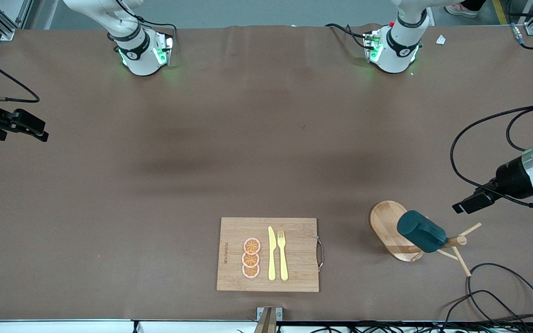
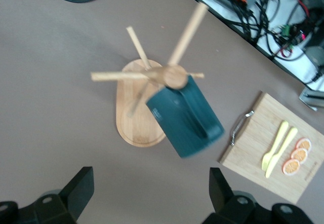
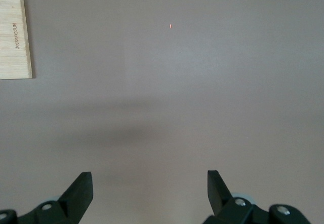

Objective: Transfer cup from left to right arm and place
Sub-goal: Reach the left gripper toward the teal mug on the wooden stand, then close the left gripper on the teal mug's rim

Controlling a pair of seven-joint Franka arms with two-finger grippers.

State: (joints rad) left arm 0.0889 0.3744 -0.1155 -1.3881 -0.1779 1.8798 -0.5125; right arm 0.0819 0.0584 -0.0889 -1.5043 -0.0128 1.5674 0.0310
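A brown table (image 1: 155, 185) carries a wooden peg stand (image 1: 393, 231) toward the left arm's end, with the cup (image 1: 421, 231) hung tilted on a peg: a dark teal cylinder, its handle showing in the left wrist view. A bamboo cutting board (image 1: 294, 231) lies beside it. The left gripper (image 2: 152, 196) hangs wide open and empty above the stand; the right gripper (image 3: 149, 193), equally spread, waits over bare table.

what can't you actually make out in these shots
- Cup inside: its mouth faces away in the front view, and in the left wrist view the cup shows only its outside.
- Which peg of the stand carries the cup: the cup covers it in both views.
- Printed mark on the cutting board: too small in the front view, whole but blurred in the right wrist view.
- Right gripper: cut off by the front view's edge.
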